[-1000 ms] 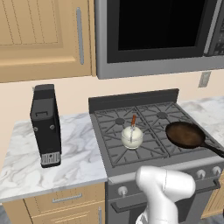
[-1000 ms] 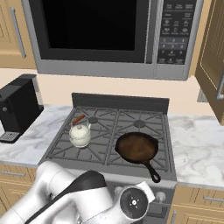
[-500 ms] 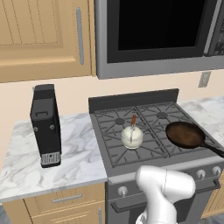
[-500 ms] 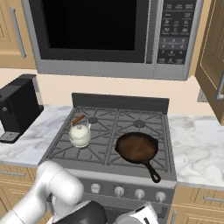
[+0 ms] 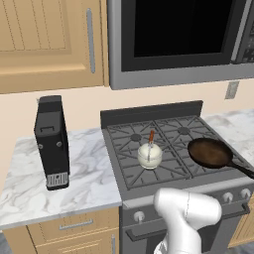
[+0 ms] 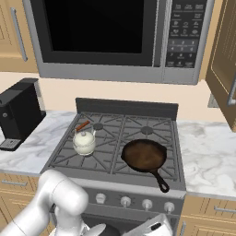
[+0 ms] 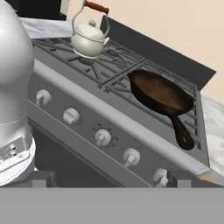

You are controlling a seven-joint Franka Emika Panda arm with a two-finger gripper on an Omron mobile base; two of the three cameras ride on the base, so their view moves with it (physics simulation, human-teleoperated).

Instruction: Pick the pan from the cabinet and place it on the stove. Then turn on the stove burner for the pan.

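Note:
The dark pan [image 5: 211, 152] [image 6: 144, 155] [image 7: 161, 91] rests on the stove's front right grate, its handle pointing toward the front edge. The stove [image 5: 124, 165] [image 6: 138, 122] has a row of several round silver knobs [image 7: 103, 137] along its steel front. My gripper [image 7: 111, 180] hangs low in front of that knob row, open, with its fingertips [image 7: 44, 178] far apart and nothing between them. A tan cabinet door [image 6: 225, 60] stands swung open at the upper right.
A white kettle [image 5: 149, 155] [image 6: 85, 142] [image 7: 89, 41] with a red grip sits on the front left grate. A black coffee machine [image 5: 52, 141] [image 6: 18, 113] stands on the marble counter to the left. The microwave [image 5: 178, 39] [image 6: 115, 37] hangs above the stove.
My arm has dropped lower in front of the stove, sinking toward the bottom of the right base view. The pan and the kettle have stayed where they were.

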